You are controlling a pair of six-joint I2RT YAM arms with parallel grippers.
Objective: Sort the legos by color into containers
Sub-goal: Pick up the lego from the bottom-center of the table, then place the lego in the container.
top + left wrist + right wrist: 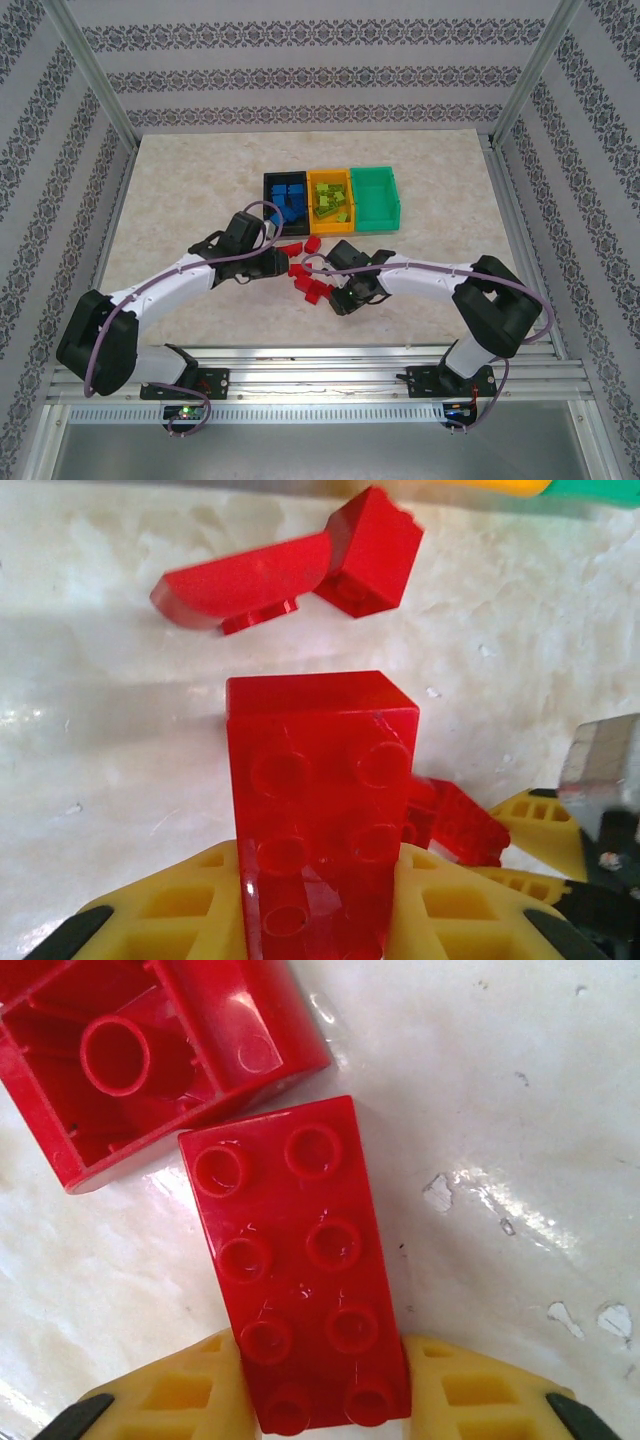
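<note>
- Clamped in my left fingers (160,915), one red brick (320,810) sat well to the left of the green bin (379,197), likely its home.
- My right fingers (470,1380) pinched a second red brick (295,1300), farther to the right.

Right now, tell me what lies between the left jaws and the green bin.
A curved red lego and a blocky red lego, touching, lie on the table to the left of the green bin; the left wrist view shows them.

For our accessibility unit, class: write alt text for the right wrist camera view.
A red eight-stud brick sits studs-up between the yellow fingers of the right gripper, which touch both its long sides. A second red brick lies upside down beside its far corner, on a pale table.
</note>
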